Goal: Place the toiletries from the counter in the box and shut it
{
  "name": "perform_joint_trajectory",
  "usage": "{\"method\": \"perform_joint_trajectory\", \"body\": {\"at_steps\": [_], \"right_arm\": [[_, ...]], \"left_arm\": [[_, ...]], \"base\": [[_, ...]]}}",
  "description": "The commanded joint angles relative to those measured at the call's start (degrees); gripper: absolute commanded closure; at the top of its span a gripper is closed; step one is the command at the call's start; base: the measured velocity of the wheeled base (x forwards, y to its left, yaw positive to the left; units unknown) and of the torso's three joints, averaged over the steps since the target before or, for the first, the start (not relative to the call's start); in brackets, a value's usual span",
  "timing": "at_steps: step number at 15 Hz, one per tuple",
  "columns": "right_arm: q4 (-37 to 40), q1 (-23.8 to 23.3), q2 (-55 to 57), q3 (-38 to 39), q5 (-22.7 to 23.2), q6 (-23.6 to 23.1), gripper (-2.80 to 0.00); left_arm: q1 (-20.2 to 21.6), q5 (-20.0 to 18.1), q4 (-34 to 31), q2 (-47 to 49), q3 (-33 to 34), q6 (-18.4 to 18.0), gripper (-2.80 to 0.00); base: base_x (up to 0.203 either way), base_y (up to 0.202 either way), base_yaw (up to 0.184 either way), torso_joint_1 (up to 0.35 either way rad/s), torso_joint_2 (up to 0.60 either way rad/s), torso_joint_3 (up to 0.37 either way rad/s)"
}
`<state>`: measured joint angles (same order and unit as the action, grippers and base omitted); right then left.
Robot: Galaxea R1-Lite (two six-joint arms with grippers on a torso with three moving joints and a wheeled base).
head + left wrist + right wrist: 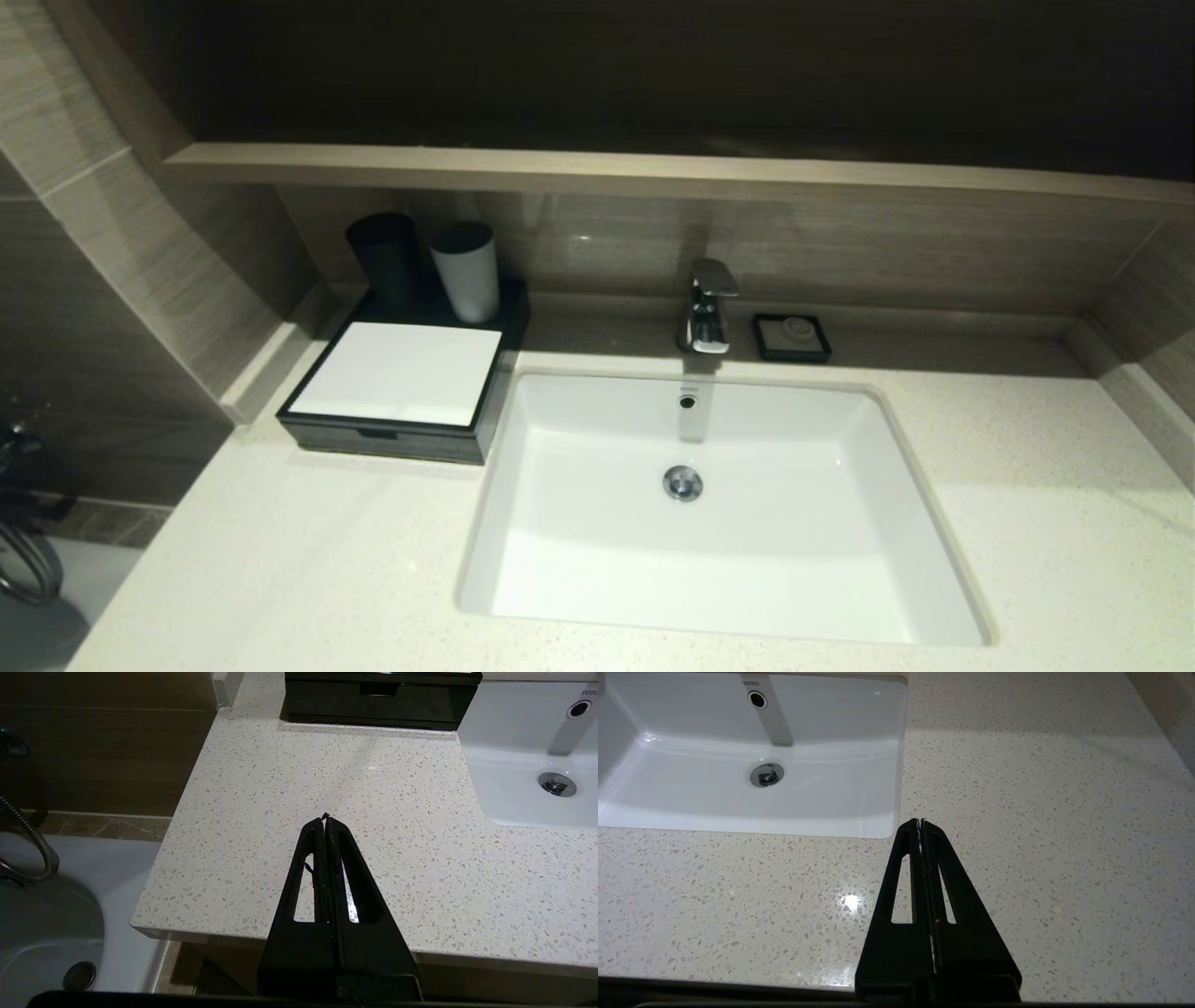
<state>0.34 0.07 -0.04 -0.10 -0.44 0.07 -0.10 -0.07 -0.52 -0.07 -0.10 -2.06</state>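
A black box point(387, 439) with a white lid point(397, 371) stands shut on the counter at the left of the sink; its front also shows in the left wrist view point(380, 700). No loose toiletries show on the counter. My left gripper point(325, 817) is shut and empty, above the speckled counter point(327, 774) in front of the box. My right gripper point(920, 821) is shut and empty, above the counter at the sink's near right corner. Neither gripper shows in the head view.
A white sink point(709, 504) with a chrome tap point(707, 308) sits in the middle. A black cup point(385, 252) and a white cup point(466, 271) stand behind the box. A black soap dish point(792, 337) lies right of the tap. A shower hose point(32, 844) hangs beyond the counter's left edge.
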Motion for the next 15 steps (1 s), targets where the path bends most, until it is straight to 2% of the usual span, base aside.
{"method": "perform_joint_trajectory", "body": {"at_steps": [1,15], "right_arm": [[0.0,0.0,0.0,0.0,0.0,0.0,0.0],[0.0,0.0,0.0,0.0,0.0,0.0,0.0]], "left_arm": [[0.0,0.0,0.0,0.0,0.0,0.0,0.0],[0.0,0.0,0.0,0.0,0.0,0.0,0.0]], "base": [[0.0,0.0,0.0,0.0,0.0,0.0],[0.0,0.0,0.0,0.0,0.0,0.0]]}}
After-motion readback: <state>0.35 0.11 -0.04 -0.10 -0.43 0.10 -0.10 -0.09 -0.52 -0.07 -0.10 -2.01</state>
